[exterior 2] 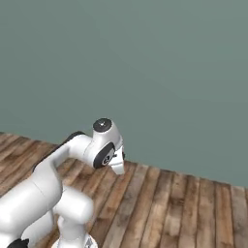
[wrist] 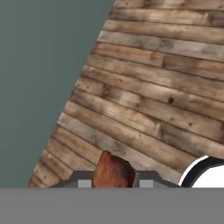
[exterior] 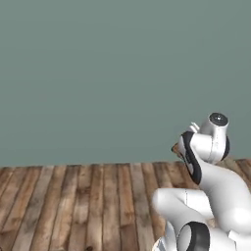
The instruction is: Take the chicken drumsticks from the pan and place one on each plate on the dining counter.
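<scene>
Golden-brown – one drumstick clamped in hand.

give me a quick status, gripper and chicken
Gripper shut on a drumstick. Arm over bare wood floor, grey-green wall ahead. No pan, plates or counter in view. Nothing in the way.

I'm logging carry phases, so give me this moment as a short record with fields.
held item: golden-brown roasted chicken drumstick, between the finger tips in the hand view
gripper: gripper shut on the drumstick
arm: white arm folded close to the base
surroundings: brown wooden plank floor, plain grey-green wall
</scene>
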